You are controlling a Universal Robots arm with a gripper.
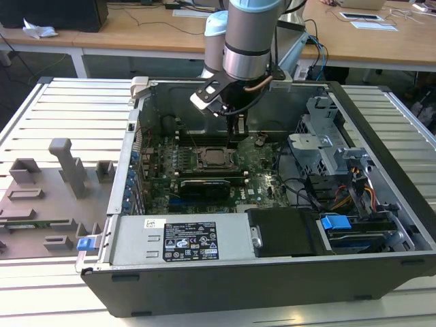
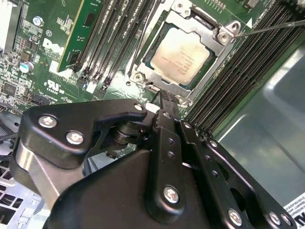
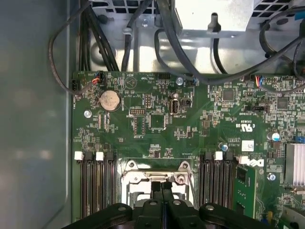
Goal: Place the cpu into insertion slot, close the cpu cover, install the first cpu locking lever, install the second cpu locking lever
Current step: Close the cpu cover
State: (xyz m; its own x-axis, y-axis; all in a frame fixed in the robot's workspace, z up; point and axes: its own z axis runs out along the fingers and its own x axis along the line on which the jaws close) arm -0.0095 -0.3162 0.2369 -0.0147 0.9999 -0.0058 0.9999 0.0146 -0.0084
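The cpu [image 2: 178, 55], a dull silver square, lies in the insertion slot [image 2: 143, 71] on the green motherboard [image 3: 190, 124]. The cpu cover [image 2: 190, 25], a silver frame, lies flat around it. A thin metal locking lever [image 2: 271, 26] runs out from one corner of the socket. My gripper [image 2: 164, 98] is shut, black fingertips pressed together with nothing seen between them, right at the socket's rim. In the first wrist view the gripper [image 3: 162, 187] stands over the socket's edge [image 3: 143, 177]. In the exterior view the gripper [image 1: 236, 129] hangs just behind the cpu [image 1: 212, 157].
Black memory slots [image 2: 238, 71] flank the socket on both sides. A black card [image 1: 203, 187] stands in front of it. Cables [image 3: 143, 43] and a drive cage [image 1: 327, 146] crowd the case on the exterior view's right. Grey fixtures [image 1: 68, 167] sit on the table at its left.
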